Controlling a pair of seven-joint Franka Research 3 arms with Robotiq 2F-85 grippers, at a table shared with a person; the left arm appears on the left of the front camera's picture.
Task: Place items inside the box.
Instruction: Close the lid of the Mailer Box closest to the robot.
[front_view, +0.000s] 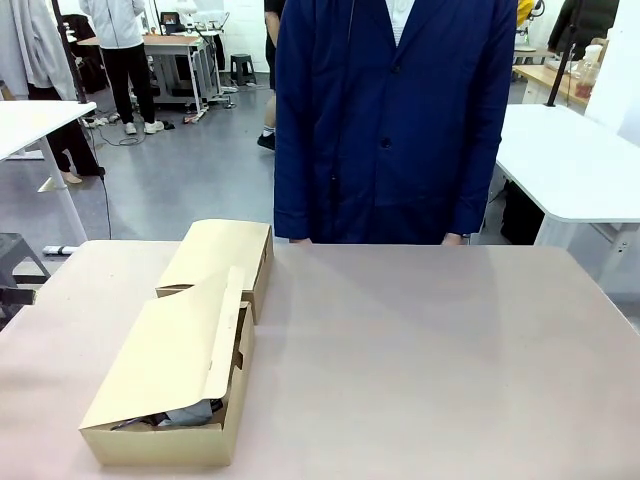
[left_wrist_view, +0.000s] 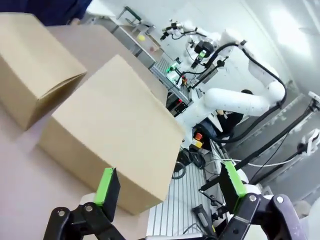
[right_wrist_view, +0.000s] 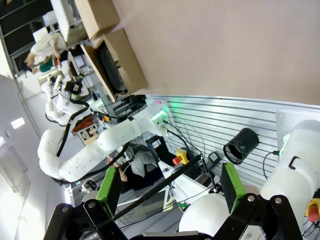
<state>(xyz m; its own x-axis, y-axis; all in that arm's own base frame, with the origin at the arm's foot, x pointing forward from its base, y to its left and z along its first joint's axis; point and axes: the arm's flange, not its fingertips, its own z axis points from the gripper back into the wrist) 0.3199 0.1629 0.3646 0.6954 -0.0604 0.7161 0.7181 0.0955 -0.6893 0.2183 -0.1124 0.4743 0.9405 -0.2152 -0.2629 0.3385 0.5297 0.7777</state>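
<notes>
Near box (front_view: 165, 395) at counter's (front_view: 420, 350) left front, lid lowered, dark soft items (front_view: 175, 412) just visible in its open end; second box (front_view: 222, 257) behind. Probably light, thin cardboard, easily dented: best held by lid edge. Left gripper (left_wrist_view: 167, 187) spread wide, hanging beside near box; right gripper (right_wrist_view: 167, 187) spread, empty, back from counter

Box (front_view: 170, 385) flap hides most contents; dark items (front_view: 165, 418) inside unidentifiable.
</notes>
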